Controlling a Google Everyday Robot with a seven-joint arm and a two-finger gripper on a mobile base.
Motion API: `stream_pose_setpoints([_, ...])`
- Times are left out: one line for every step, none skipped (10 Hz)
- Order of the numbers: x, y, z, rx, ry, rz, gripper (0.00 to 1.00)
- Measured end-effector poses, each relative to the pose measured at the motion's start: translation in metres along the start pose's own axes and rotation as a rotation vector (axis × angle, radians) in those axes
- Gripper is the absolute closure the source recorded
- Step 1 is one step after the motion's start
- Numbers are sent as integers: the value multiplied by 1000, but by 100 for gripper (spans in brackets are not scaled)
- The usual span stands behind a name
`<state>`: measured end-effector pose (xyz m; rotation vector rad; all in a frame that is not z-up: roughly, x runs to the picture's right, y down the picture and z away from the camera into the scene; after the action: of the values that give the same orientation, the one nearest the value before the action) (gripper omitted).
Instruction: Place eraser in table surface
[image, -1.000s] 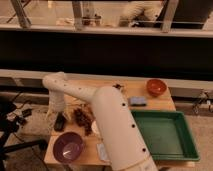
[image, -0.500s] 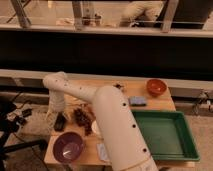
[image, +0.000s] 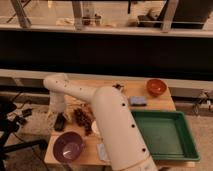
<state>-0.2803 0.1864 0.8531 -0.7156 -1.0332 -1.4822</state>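
Grasp step, not done yet — eraser (image: 59, 122) flat on table surface (image: 159, 103) just behind purple bowl (image: 68, 147). Gripper (image: 58, 113) right above, also behind bowl, jaws spread, empty. Next — close jaws on eraser.

Apparently high view down over table (image: 162, 103)

The arm (image: 117, 125) hides much of the bench (image: 137, 90) near its front edge. At the left edge the gripper (image: 59, 114) blurs into the eraser (image: 60, 122), so contact cannot be told. The dark clutter (image: 82, 118) beside them is too blurred to name.
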Motion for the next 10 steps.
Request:
stream_pose_setpoints([0, 0, 0, 0, 0, 0, 20])
stream_pose_setpoints([1, 0, 0, 3, 3, 1, 27])
stream_pose_setpoints([2, 1, 0, 5, 6, 2, 34])
stream_pose_setpoints([2, 1, -2, 7, 9, 2, 42])
stream_pose_setpoints([2, 2, -2, 8, 12, 3, 47])
stream_pose_setpoints([3, 2, -2, 9, 12, 3, 58])
stream_pose_setpoints([3, 2, -2, 9, 12, 4, 64])
stream_pose_setpoints([4, 3, 0, 8, 10, 6, 66])
stream_pose_setpoints([3, 4, 0, 4, 6, 6, 66])
stream_pose_setpoints([3, 4, 0, 2, 6, 5, 66])
